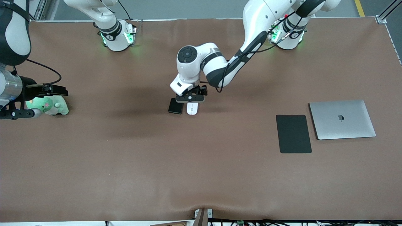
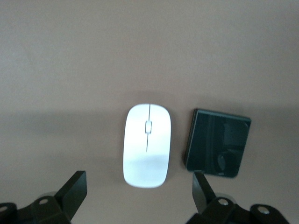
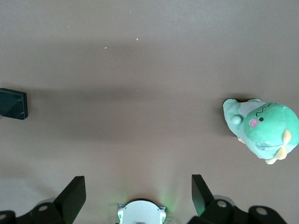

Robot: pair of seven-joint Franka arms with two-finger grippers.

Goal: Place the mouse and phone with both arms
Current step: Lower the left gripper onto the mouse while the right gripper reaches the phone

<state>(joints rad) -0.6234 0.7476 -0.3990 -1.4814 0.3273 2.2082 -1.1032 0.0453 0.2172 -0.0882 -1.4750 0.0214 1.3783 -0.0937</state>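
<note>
Front view of a brown table (image 1: 125, 163) with two white arms. The mouse (image 1: 192, 108) lies near the table's centre, its long axis running along the 12-to-6 o'clock line of the front view, that is, from the robots' bases toward the front camera; in the left wrist view the mouse (image 2: 146, 145) shows a thin grey line down its middle and a small scroll mark on the half away from the fingers. The phone (image 1: 176, 106) lies flat just beside the mouse, toward the right arm's end of the table, apart from it by a narrow strip of table; its long axis is nearly parallel to the mouse's, tilted slightly toward 1 and 7 o'clock. In the left wrist view the phone (image 2: 216, 142) reflects the gripper in its glossy face. The left gripper (image 1: 190, 98) hangs over the mouse, its fingers (image 2: 74, 191) spread wide apart and holding nothing, one to each side of the mouse's width. The right gripper (image 1: 47, 91) waits at the right arm's end of the table, at 9 o'clock in the front view, over a green plush toy (image 1: 48, 106); its fingers (image 3: 74, 195) also stand apart and grip nothing, the toy (image 3: 261, 128) lying off to one side. Toward the left arm's end of the table lie a flat black mat (image 1: 293, 133) and, just beside it, a closed silver laptop (image 1: 342, 119). No container is in view.
</note>
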